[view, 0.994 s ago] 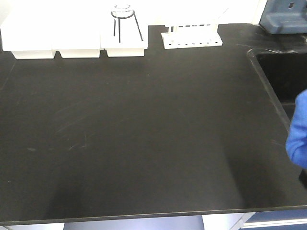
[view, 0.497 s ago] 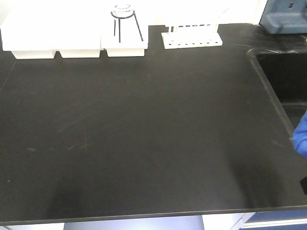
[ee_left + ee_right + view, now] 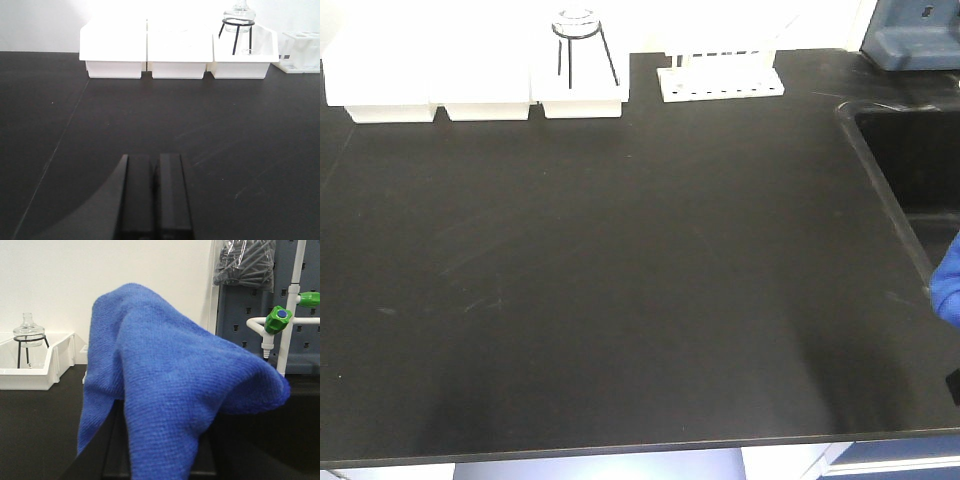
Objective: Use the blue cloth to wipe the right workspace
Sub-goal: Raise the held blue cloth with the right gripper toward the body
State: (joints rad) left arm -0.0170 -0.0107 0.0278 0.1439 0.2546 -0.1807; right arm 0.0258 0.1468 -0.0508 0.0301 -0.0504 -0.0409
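The blue cloth (image 3: 170, 385) hangs draped over our right gripper (image 3: 114, 447) and hides its jaws, so we cannot tell whether they clamp it. Soft, light and limp, it sags in folds either side; we judge a pinch through a bunched fold holds best. Our left gripper (image 3: 155, 195) has its fingers together, empty. The right workspace is in view.

lab: flask (image 3: 239, 11), test-tube rack (image 3: 720, 82)
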